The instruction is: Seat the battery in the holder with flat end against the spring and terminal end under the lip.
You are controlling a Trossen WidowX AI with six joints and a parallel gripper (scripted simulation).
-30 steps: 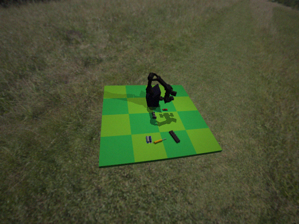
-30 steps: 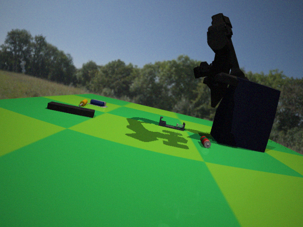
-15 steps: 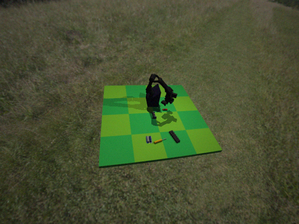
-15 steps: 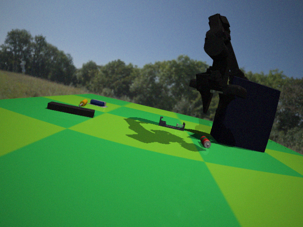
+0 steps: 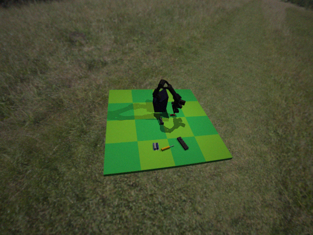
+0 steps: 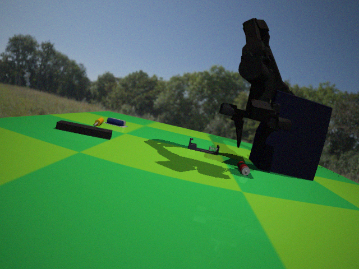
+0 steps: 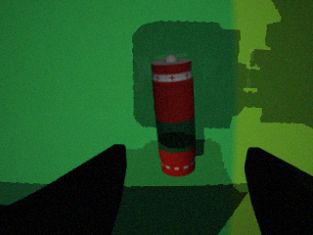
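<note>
Our gripper (image 7: 186, 222) hangs above the mat (image 7: 66, 59) with its jaws about half open and nothing between them. Just ahead of the jaws and below them, the red battery (image 7: 174, 117) lies on its side, now untouched. The holder (image 6: 203, 147) sits beyond it, well apart and unfilled.

We find no readable text, labels, brands or numbers anywhere; the battery (image 7: 174, 117) carries only plus signs on a white band at its terminal end and a row of white minus dashes at the other.
</note>
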